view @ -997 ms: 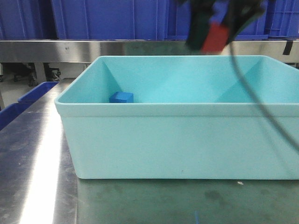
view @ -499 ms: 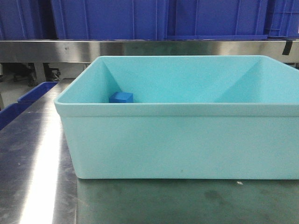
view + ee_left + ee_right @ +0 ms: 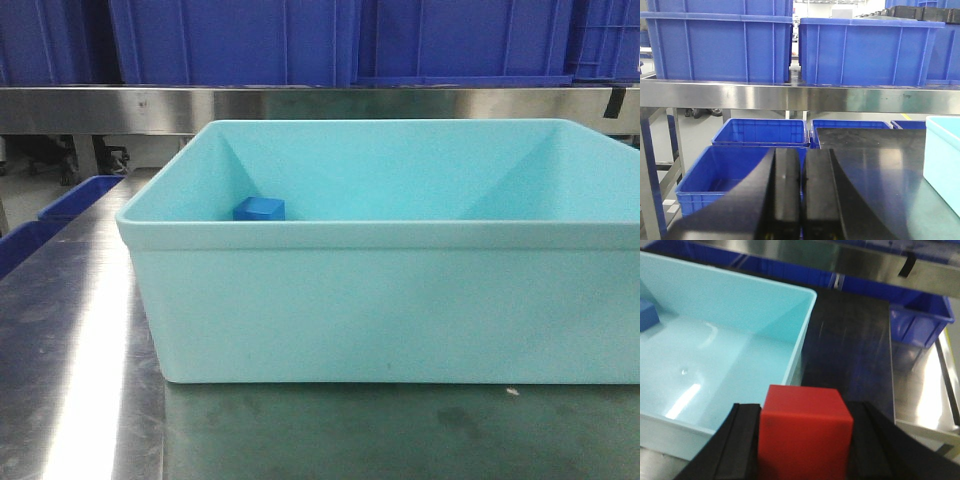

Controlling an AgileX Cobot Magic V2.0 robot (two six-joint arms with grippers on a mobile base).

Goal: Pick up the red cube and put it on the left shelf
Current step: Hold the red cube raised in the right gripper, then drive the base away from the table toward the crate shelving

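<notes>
Right gripper: pinched the red cube, angled down over the turquoise tub corner.
Red cube: sat at 6 o'clock in the right wrist view.
Left gripper: fingers pressed together, held level, the back shelf at 12 o'clock.
Blue cube: lay inside the tub.

End effector (closed); left shelf

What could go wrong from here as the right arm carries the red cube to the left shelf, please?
The right gripper holds the red cube only by two side faces, close above the turquoise tub; a slip might drop it inside. The back shelf looks packed with blue crates, so the cube may strike a crate rather than reach the left shelf.
</notes>
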